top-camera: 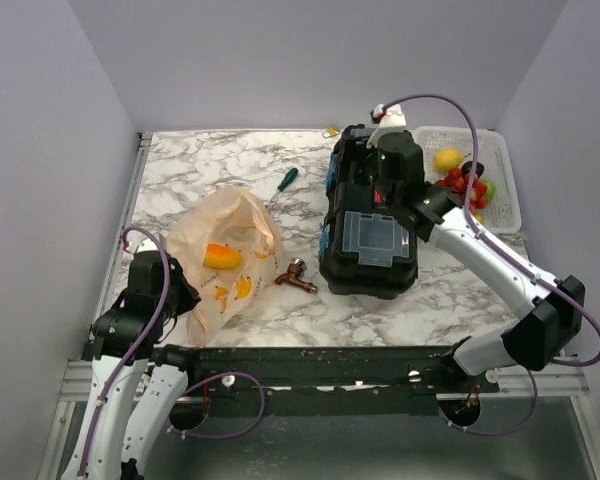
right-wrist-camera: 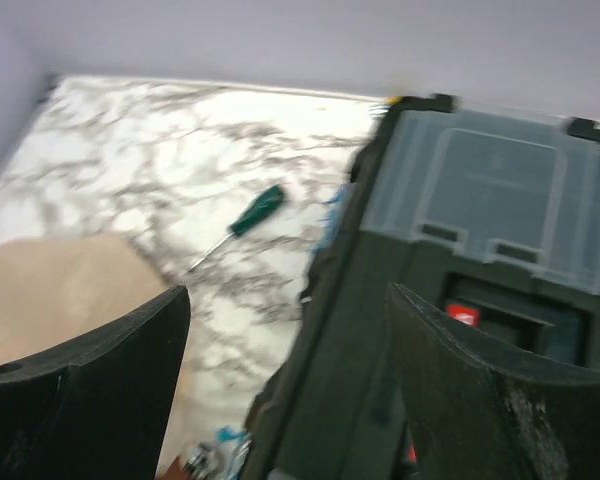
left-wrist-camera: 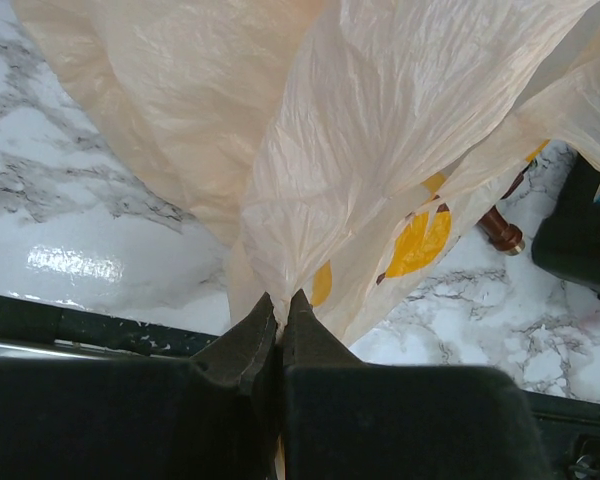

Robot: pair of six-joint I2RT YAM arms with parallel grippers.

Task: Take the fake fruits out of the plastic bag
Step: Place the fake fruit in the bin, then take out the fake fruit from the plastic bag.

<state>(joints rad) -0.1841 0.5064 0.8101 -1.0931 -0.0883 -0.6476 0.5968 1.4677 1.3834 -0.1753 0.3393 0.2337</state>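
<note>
Two grippers: left gripper [left-wrist-camera: 278,300] jaws pinched on the near edge of the peach plastic bag [top-camera: 240,215], one orange fake fruit [top-camera: 222,257] inside, on the worktop [top-camera: 220,160]; right gripper [right-wrist-camera: 288,290] jaws wide above the black toolbox [top-camera: 370,240].

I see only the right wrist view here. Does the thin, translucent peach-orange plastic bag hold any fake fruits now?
Observer: Yes, the top view shows an orange-yellow plastic piece through the thin peach-orange plastic bag.
Operator: Is something holding the bag?
Observer: The left gripper is shut on a fold of its edge.
Operator: Where are other fruits?
Observer: A yellow oval fruit and a cluster of small red berries lie in the white perforated basket, right of the black toolbox.
</note>
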